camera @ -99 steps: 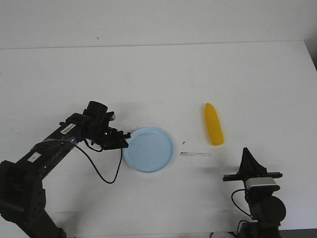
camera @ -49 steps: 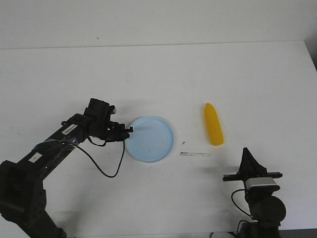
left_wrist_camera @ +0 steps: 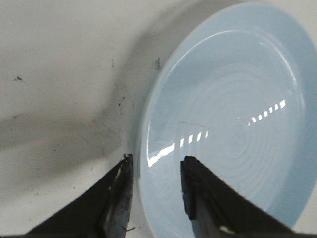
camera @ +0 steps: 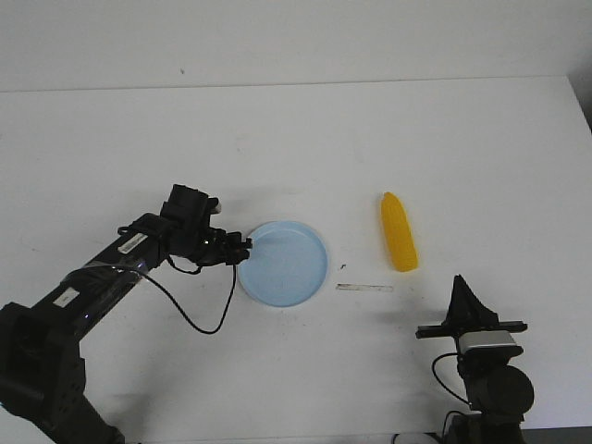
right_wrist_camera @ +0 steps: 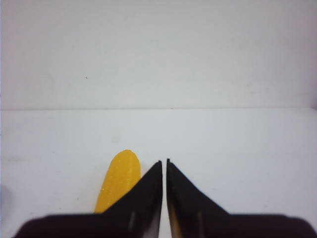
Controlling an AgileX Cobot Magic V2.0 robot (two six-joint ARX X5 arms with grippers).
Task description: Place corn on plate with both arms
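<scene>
The pale blue plate (camera: 289,265) sits on the white table left of centre. My left gripper (camera: 244,246) is at its left rim. In the left wrist view my left gripper (left_wrist_camera: 156,159) straddles that rim, one finger outside over the table, the other over the plate (left_wrist_camera: 233,114), partly open. The yellow corn (camera: 399,232) lies on the table to the right of the plate, its tapered end pointing away. My right gripper (camera: 459,280) is shut and empty, near the front right, short of the corn. The right wrist view shows the corn (right_wrist_camera: 119,181) just beside the shut tips of my right gripper (right_wrist_camera: 164,160).
A thin clear strip (camera: 364,288) lies on the table between the plate and my right gripper. A small dark speck (camera: 343,266) is near it. The table's far edge meets a white wall (camera: 296,37).
My left gripper has moved right and slightly away, taking the plate with it toward the corn. The right arm and the corn have not moved.
</scene>
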